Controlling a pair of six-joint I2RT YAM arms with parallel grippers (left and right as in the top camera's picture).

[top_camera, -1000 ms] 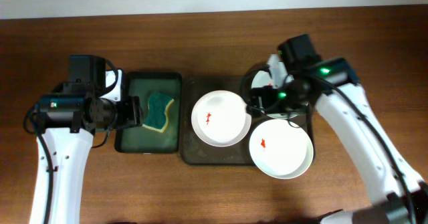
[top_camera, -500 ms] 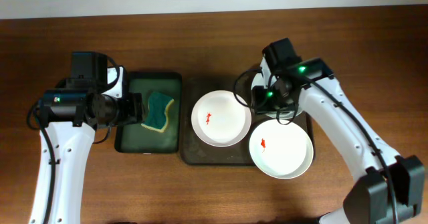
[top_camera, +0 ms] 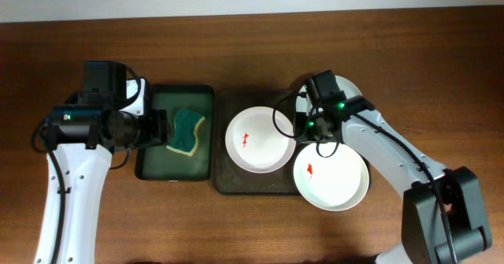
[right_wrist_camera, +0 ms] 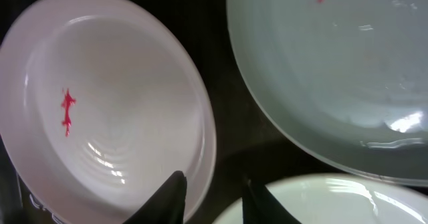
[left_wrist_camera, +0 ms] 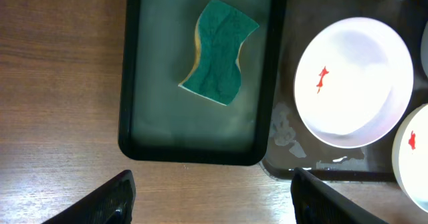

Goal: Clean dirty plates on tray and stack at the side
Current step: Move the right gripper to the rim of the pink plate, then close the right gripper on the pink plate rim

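Pickup of the centre plate (top_camera: 260, 140) from the tray (top_camera: 227, 179): right fingers (right_wrist_camera: 170, 196) straddle its rim, whether clamped we cannot tell; left fingers (left_wrist_camera: 110, 196) gape empty. Next, we judge: clamp, lift.

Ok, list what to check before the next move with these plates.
1. The right pincer is at the rim of the left plate: ok.
2. Grip on that rim is secure: cannot tell; the wrist view does not show the contact clearly.
3. The left pincer is open and empty, by the sponge: ok.
4. The sponge lies free in the small green tray: ok.
5. Plates wiped: not ok; the left plate and the front plate both show red smears.
6. State of the back plate: cannot tell; the right arm covers most of it.
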